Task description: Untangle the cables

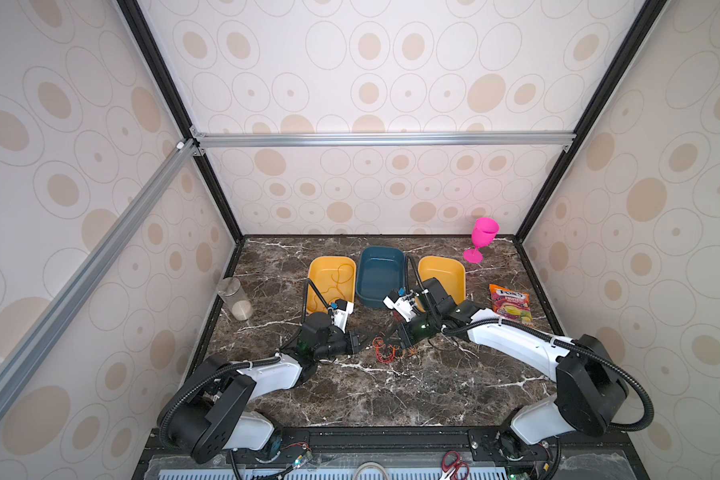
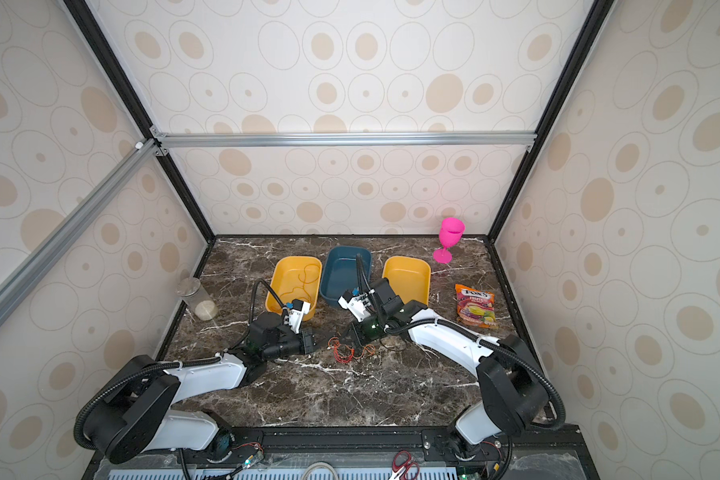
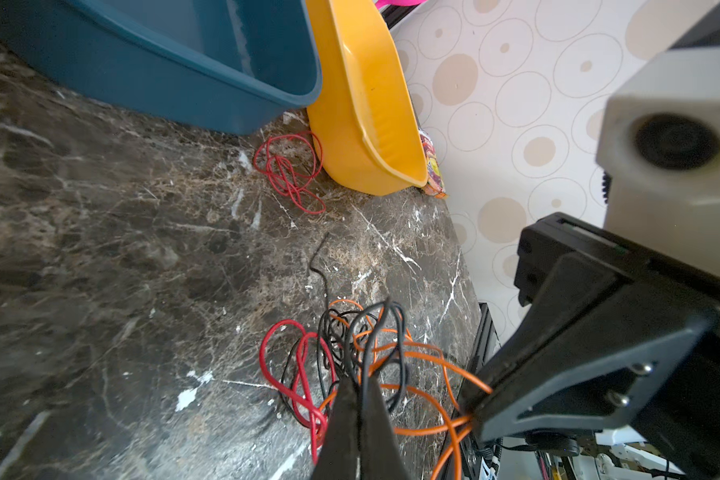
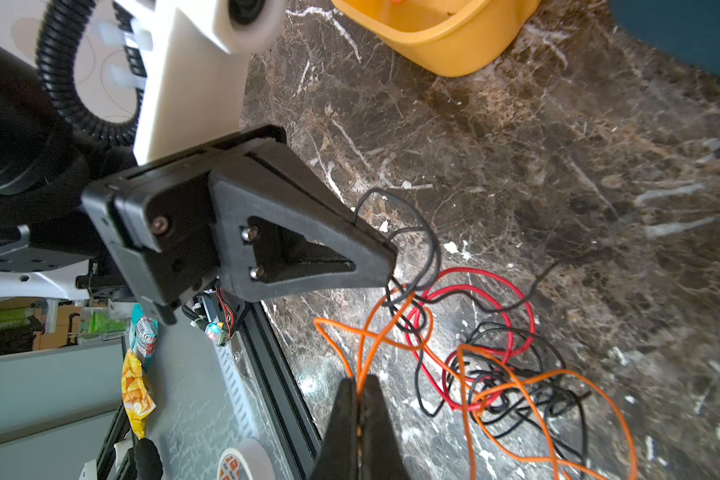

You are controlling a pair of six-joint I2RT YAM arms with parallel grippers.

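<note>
A tangle of orange, red and black cables (image 1: pixel 387 350) (image 2: pixel 346 350) lies mid-table between both grippers. My left gripper (image 3: pixel 360 381) is shut on a black cable strand (image 3: pixel 385 320) rising from the tangle. In the right wrist view my right gripper (image 4: pixel 358 380) is shut on an orange cable (image 4: pixel 371 332), and the left gripper's fingers (image 4: pixel 375 249) show there with black wire at their tip. In both top views the left gripper (image 1: pixel 364 341) (image 2: pixel 317 343) and right gripper (image 1: pixel 395 338) (image 2: pixel 345 336) meet over the heap. A separate red cable (image 3: pixel 292 170) lies coiled beside a yellow tray (image 3: pixel 362 108). Another orange cable (image 1: pixel 338 277) lies in the left yellow tray (image 1: pixel 321 266).
A blue tray (image 1: pixel 381 291) stands between the two yellow trays, the right one (image 1: pixel 454 266) partly behind my right arm. A pink goblet (image 1: pixel 482 240) and a candy bag (image 1: pixel 510 303) are at the back right, a clear jar (image 1: pixel 235 299) at the left edge, and scissors (image 1: pixel 454 463) on the front rail.
</note>
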